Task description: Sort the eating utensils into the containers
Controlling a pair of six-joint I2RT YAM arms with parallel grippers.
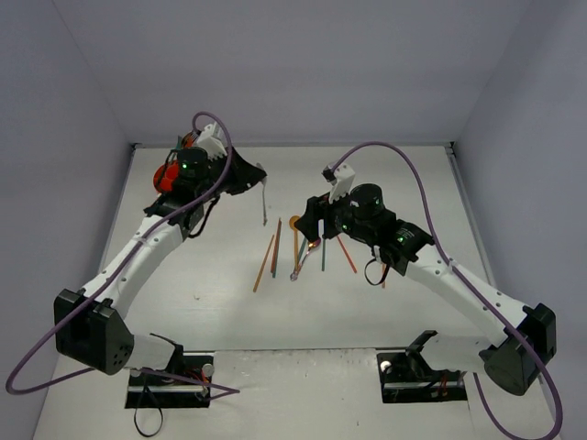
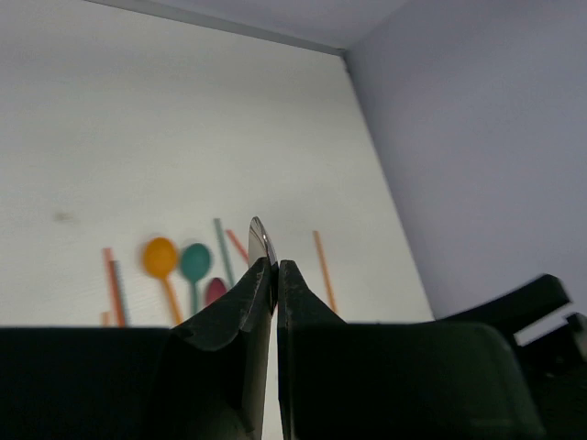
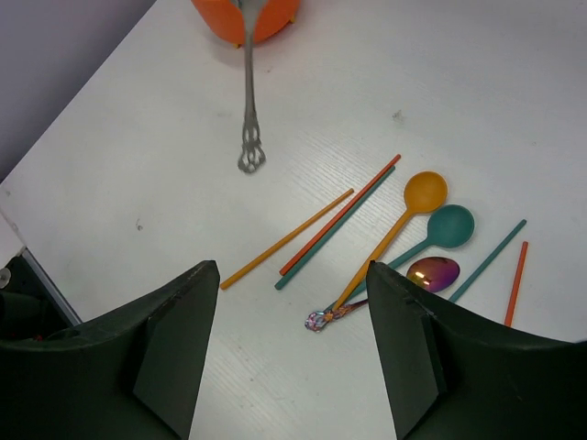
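Silver metal utensil with ornate handle (image 3: pixel 249 119), pinched by left gripper (image 2: pixel 276 275), hanging apart from round orange-red plastic cup (image 1: pixel 165 177); right gripper (image 3: pixel 289 275) spread over orange spoon (image 3: pixel 424 192), teal spoon (image 3: pixel 449 225) and chopsticks (image 3: pixel 287 238) lying on white desk (image 3: pixel 138 165).

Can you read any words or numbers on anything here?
No text anywhere. The orange cup, the silver utensil, the orange spoon, the teal spoon and the chopsticks are all plain, with no words, numbers or signs.
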